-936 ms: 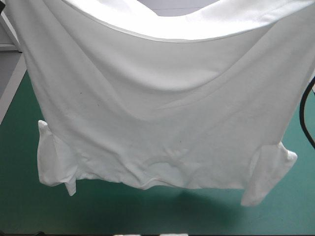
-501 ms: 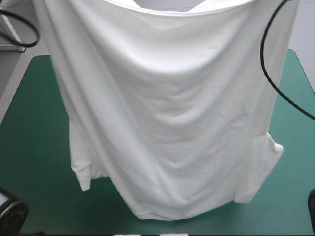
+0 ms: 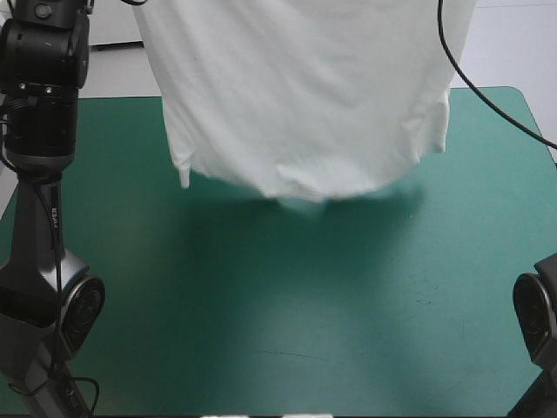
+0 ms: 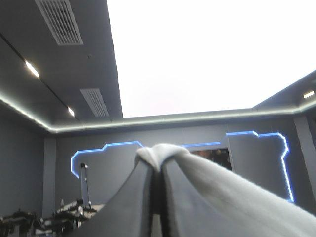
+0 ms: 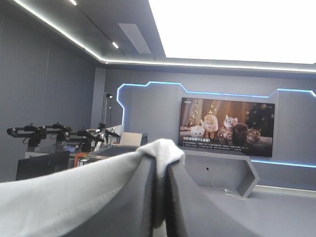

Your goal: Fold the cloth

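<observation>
Far more of the teal-green table [image 3: 261, 313] is showing than earlier, because the white T-shirt [image 3: 305, 96], which was filling the high view close to the camera, is now being carried out over the table's far half. It is hanging as a broad curtain. A sleeve is drooping at each lower corner and the neck end is sagging lowest, near the cover, though whether it is touching cannot be told. The left arm [image 3: 43, 78] is rising at the table's left side.

The left gripper [image 4: 157, 173] is pointing up into the room, its black fingers pressed together on a small nub of white fabric. The right gripper [image 5: 160, 165] is pinching the T-shirt likewise. Judging from this, the shirt is being positioned for laying flat; no fold is made yet.
</observation>
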`<state>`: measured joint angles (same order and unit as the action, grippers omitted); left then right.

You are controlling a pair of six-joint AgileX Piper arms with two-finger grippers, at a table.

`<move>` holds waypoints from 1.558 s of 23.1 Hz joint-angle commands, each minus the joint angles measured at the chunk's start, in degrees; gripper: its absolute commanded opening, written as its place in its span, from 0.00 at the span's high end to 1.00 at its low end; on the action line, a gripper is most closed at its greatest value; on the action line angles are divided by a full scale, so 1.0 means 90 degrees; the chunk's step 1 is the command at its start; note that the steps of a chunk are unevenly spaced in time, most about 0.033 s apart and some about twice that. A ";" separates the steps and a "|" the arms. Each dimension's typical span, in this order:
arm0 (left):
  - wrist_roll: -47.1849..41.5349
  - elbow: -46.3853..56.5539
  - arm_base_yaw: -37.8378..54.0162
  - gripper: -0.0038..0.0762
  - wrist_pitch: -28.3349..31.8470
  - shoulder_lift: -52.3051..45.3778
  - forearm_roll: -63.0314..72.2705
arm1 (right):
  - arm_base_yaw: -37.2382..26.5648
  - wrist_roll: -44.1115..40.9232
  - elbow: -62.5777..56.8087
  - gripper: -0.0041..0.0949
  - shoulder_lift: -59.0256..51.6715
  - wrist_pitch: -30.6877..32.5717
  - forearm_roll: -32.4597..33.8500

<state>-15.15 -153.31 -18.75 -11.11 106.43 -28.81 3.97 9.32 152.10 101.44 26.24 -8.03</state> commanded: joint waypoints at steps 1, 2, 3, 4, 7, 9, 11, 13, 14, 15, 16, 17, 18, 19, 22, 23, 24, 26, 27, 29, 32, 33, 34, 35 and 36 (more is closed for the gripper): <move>-0.0188 -0.0308 0.0080 0.98 0.0362 -0.0153 -0.0041 | -0.0006 0.0030 0.0131 0.97 -0.0182 -0.0088 0.0022; -0.0188 -0.0298 0.0080 0.98 0.0224 -0.0094 -0.0041 | -0.0006 0.0030 0.0131 0.97 -0.0155 0.0128 0.0022; -0.0188 -0.0231 0.0080 0.98 -0.0147 0.0091 0.0252 | -0.0006 0.0003 0.0131 0.97 -0.0023 0.0654 0.0022; -0.0188 -0.0193 0.0080 0.98 -0.0284 0.0182 0.0382 | -0.0006 -0.0010 0.0131 0.97 0.0052 0.0857 0.0022; -0.0140 -0.0181 0.0080 0.98 -0.0964 0.0576 0.0477 | -0.0006 -0.0210 0.0131 0.97 0.0322 0.1631 -0.0007; -0.0140 -0.0181 0.0080 0.98 -0.1484 0.0877 0.0580 | -0.0006 -0.0287 0.0131 0.97 0.0534 0.2261 -0.0007; -0.0140 -0.0132 0.0080 0.98 -0.2138 0.1224 0.0775 | -0.0019 -0.0431 0.0131 0.97 0.0895 0.3144 0.0029; -0.0140 -0.0132 0.0080 0.98 -0.2756 0.1543 0.0803 | -0.0019 -0.0490 0.0131 0.97 0.1285 0.3861 0.0017; -0.0128 -0.0132 0.0080 0.98 -0.3251 0.1725 0.0803 | -0.0019 -0.0499 0.0131 0.97 0.1557 0.4296 -0.0007; -0.0099 -0.0132 0.0080 0.98 -0.3567 0.1815 0.0803 | -0.0019 -0.0532 0.0131 0.97 0.1685 0.4511 -0.0007; -0.0083 -0.0132 0.0080 0.98 -0.4087 0.1962 0.0871 | -0.0019 -0.0550 0.0131 0.97 0.1877 0.4803 -0.0007; -0.0049 -0.0123 0.0123 0.98 -0.4492 0.2087 0.1042 | -0.0019 -0.0614 0.0131 0.97 0.2016 0.5037 0.0007; 0.0015 -0.0080 0.0182 0.98 -0.4887 0.2229 0.1458 | -0.0019 -0.0752 0.0031 0.97 0.2139 0.5040 0.0018; 0.0229 -0.0067 0.0232 0.98 -0.5230 0.2369 0.1797 | -0.0006 -0.0757 -0.0171 0.97 0.2184 0.5040 0.0018; 0.0452 -0.0067 0.0270 0.98 -0.6166 0.2633 0.1891 | -0.0018 -0.0843 -0.1052 0.97 0.2184 0.5040 0.0030; 0.0464 -0.0067 0.0257 0.98 -0.6342 0.2666 0.1891 | -0.0018 -0.0894 -0.1354 0.97 0.2171 0.5040 -0.0010; 0.0495 -0.0067 0.0257 0.98 -0.6490 0.2666 0.1855 | -0.0018 -0.0894 -0.1657 0.97 0.2143 0.5040 -0.0065; 0.0616 -0.0012 0.0303 0.98 -0.6835 0.2676 0.1869 | 0.0028 -0.0894 -0.2186 0.97 0.2046 0.5040 -0.0166; 0.0614 0.0105 0.0313 0.98 -0.6966 0.2676 0.1898 | 0.0026 -0.0904 -0.2380 0.97 0.1998 0.5040 -0.0155; 0.0614 0.0354 0.0313 0.98 -0.6963 0.2644 0.1961 | 0.0026 -0.0929 -0.2754 0.97 0.1921 0.5027 -0.0128; 0.0614 0.0771 0.0299 0.98 -0.6952 0.2541 0.2257 | 0.0041 -0.0929 -0.3246 0.97 0.1718 0.5027 -0.0128; 0.0601 0.0936 0.0259 0.98 -0.6952 0.2476 0.2241 | 0.0049 -0.0929 -0.3429 0.97 0.1632 0.5013 -0.0128; 0.0601 0.1082 0.0248 0.98 -0.6952 0.2396 0.2212 | 0.0049 -0.0929 -0.3591 0.97 0.1568 0.4972 -0.0128; 0.0601 0.1298 0.0228 0.98 -0.6952 0.2291 0.2182 | 0.0049 -0.0929 -0.3811 0.97 0.1461 0.4928 -0.0128; 0.0521 0.1559 0.0228 0.98 -0.6952 0.2173 0.2182 | 0.0049 -0.0929 -0.4053 0.97 0.1357 0.4870 -0.0128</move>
<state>-9.78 -141.83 -16.12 -71.99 133.06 -9.04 4.22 0.91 118.09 119.82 71.32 -8.69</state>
